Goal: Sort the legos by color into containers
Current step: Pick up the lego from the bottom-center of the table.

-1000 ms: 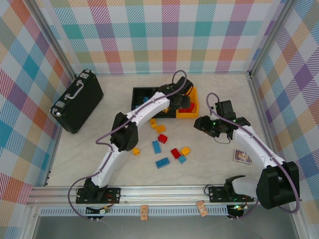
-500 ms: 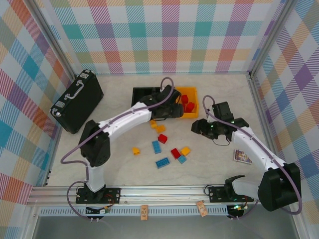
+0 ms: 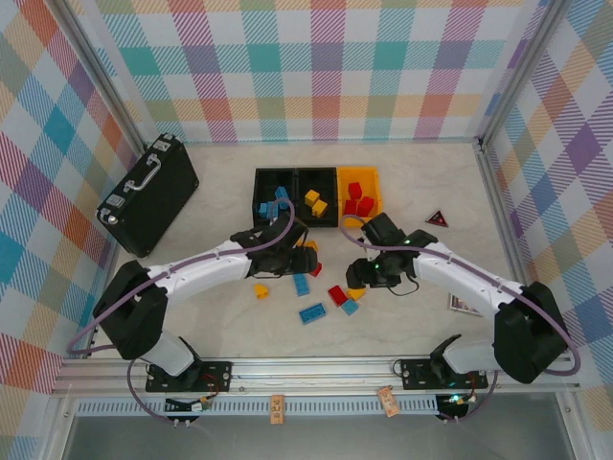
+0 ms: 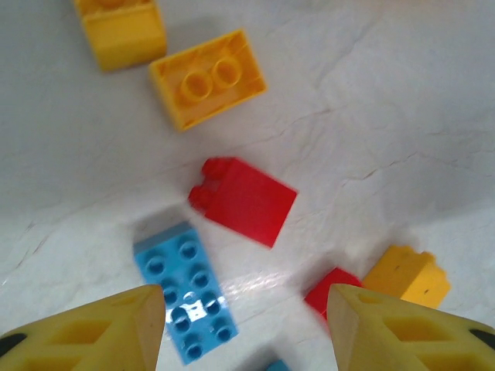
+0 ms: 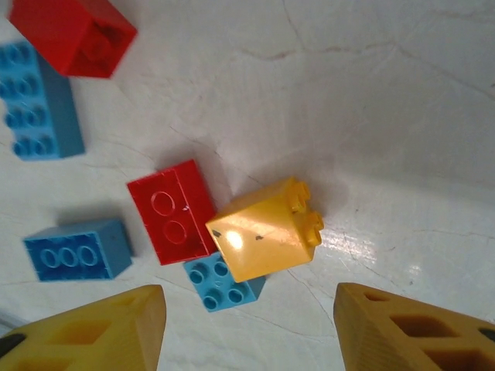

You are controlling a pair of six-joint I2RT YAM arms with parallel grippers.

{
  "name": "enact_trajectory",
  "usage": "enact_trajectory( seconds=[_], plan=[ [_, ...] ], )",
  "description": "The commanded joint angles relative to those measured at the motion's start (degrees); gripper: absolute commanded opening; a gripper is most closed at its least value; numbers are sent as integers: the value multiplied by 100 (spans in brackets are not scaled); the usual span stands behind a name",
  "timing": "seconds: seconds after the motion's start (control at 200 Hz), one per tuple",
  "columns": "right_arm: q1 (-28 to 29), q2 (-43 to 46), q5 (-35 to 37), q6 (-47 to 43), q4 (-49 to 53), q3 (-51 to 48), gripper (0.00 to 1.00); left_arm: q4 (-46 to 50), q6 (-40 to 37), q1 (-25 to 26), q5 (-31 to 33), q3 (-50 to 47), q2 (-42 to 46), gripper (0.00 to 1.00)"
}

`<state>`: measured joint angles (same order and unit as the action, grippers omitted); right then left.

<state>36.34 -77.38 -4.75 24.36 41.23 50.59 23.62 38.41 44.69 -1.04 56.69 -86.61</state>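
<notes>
Jaws gape empty; yellow-orange bin (image 3: pixel 376 182) holds red legos (image 3: pixel 362 204).

glossy plastic legos (image 5: pixel 263 232); smooth, faintly shiny table (image 5: pixel 402 100)

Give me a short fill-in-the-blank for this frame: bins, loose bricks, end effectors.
1. The yellow-orange bin holds only ___ bricks.
2. The black bin at the left end of the row holds ___ bricks.
3. In the right wrist view, the tilted yellow brick covers part of a ___ brick with four studs showing.
4. The left end effector and right end effector each have jaws ___, gripping nothing.

Missing words: red; blue; blue; open.
</notes>
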Motion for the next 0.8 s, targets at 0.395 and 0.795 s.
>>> enact_trajectory(
  seconds=[0.395,0.795],
  plan=[
    [493,-799,499,-349,-109,171,62,-122,432,-64,103,-421,129,57],
    [484,-1304,991,-245,-208,359,60,-138,529,-62,104,-435,-18,57]
  ],
)
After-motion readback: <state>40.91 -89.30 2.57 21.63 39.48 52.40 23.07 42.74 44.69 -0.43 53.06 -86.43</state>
